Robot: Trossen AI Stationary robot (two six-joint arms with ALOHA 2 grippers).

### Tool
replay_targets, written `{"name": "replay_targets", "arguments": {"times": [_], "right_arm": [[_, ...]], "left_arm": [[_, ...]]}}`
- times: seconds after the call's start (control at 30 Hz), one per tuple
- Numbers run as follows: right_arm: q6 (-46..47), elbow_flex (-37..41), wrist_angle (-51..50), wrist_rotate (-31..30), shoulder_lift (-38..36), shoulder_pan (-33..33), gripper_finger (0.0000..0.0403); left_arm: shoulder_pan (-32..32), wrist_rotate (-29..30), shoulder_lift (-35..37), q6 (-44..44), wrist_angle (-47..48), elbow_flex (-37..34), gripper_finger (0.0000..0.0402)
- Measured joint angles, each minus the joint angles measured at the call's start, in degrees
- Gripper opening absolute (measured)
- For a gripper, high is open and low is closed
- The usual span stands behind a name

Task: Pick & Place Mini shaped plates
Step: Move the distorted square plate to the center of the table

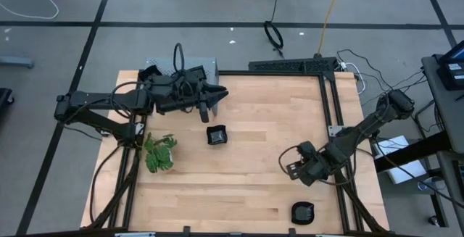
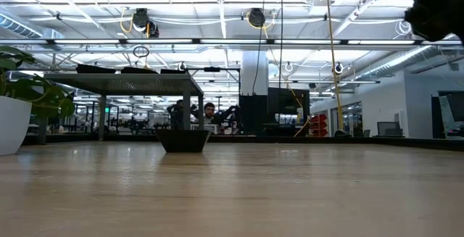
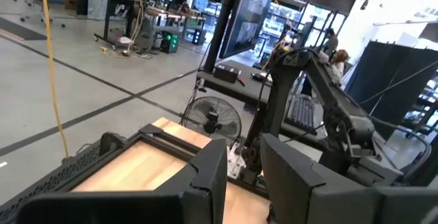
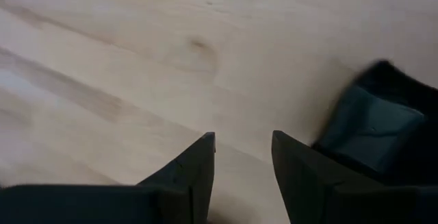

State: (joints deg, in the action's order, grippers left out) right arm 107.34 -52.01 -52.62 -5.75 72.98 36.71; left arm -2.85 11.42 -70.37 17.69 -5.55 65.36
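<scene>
Plates show in two spots on the table. One square plate sits on bare wood a little toward the left edge from the middle, closer to the far edge than the near one. From table height this plate reads as a dark shallow dish with sloping walls, standing flat and alone. A second plate lies by the near edge, toward the near right corner, well apart from the first.

The left gripper hangs above the wood near the far edge, just beyond the square plate and not touching it. Its two fingers stand apart with a clear gap between them and nothing in it; past them the wrist camera looks out over the far right corner and the other arm.

The right gripper is low over the wood near the right edge, between the two plates and closer to the near one. Its fingers are spread with bare wood showing in the gap, gripping nothing. A dark dish lies just beside one finger; whether they touch I cannot tell.

A plant stands near the left edge, beside the square plate. A grey shelf sits at the far edge behind the left arm.
</scene>
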Motion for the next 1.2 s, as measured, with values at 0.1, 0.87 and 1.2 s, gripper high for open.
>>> {"name": "replay_targets", "arguments": {"times": [0.1, 0.87, 1.2], "right_arm": [[2.3, 0.0, -6.0, 0.3, 0.0, 0.8, 0.0132], [6.0, 3.5, -5.2, 4.4, 8.7, 0.8, 0.0132], [4.9, 7.5, -5.4, 4.5, 9.4, 0.8, 0.0126]], "left_arm": [[0.0, 0.0, 0.0, 0.0, 0.7, 0.0, 0.0093], [0.0, 0.0, 0.0, 0.1, 1.6, 0.0, 0.0093], [0.0, 0.0, 0.0, 0.1, 1.5, 0.0, 0.0093]]}}
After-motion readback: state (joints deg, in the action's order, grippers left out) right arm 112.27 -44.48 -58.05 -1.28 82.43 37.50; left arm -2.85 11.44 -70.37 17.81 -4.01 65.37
